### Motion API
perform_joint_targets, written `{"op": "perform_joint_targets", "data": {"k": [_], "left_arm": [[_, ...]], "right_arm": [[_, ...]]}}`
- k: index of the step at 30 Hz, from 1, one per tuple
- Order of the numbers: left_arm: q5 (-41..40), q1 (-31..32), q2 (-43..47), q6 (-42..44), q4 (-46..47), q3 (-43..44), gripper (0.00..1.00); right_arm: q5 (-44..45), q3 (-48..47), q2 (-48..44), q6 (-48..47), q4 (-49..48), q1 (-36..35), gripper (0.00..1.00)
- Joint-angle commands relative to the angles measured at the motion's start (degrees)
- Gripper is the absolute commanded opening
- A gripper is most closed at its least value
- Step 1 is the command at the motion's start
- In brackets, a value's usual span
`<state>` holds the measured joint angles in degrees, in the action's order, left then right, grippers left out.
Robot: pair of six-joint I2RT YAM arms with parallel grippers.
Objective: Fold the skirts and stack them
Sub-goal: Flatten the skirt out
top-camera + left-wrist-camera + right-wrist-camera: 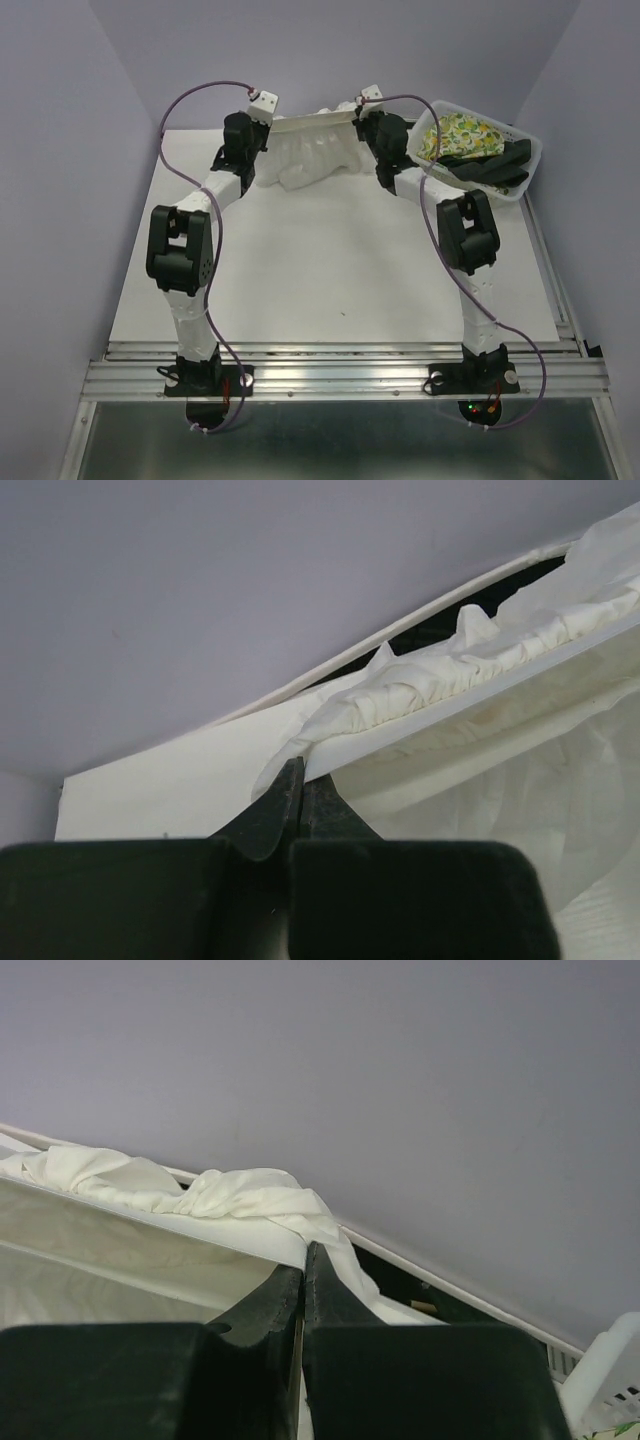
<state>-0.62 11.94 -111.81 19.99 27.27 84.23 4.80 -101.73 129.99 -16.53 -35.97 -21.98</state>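
The white skirt [310,160] hangs stretched at top centre, with the left gripper [272,120] and right gripper [356,118] each clamped on a waistband end. Its lower part bunches on the table [330,270]. At upper right, close beside the right arm, the basket [532,152] holds the lemon skirt [455,135] and black skirt [490,170].

Robotics lab test bench: a white table [330,270] boxed in by plain lilac walls [60,200], with bare aluminium rails [340,380] along its near edge. The left arm [180,250] and right arm [468,235] are bolted to those rails, purple cables [186,95] looping along them.
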Motion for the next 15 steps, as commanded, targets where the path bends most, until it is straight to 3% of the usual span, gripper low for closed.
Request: {"op": "perform_joint_targets", "data": {"k": [1, 7, 11, 15], "left_arm": [[-5.9, -2.6, -0.6, 2.1, 1.7, 4.2, 0.00], [-8.9, -2.8, -7.6, 1.5, 1.7, 12.4, 0.00], [-9.6, -4.2, -12.2, -1.1, 2.8, 20.5, 0.00], [-7.9, -5.1, -13.9, -2.1, 4.1, 26.7, 0.00]], "right_arm": [[4.5, -5.7, 1.2, -0.7, 2.2, 3.2, 0.01], [9.8, -18.8, 11.2, -1.4, 3.0, 3.2, 0.01], [13.5, -35.8, 20.0, 0.5, 6.1, 4.3, 0.01], [13.2, -40.6, 21.2, 1.1, 4.7, 4.8, 0.01]]}}
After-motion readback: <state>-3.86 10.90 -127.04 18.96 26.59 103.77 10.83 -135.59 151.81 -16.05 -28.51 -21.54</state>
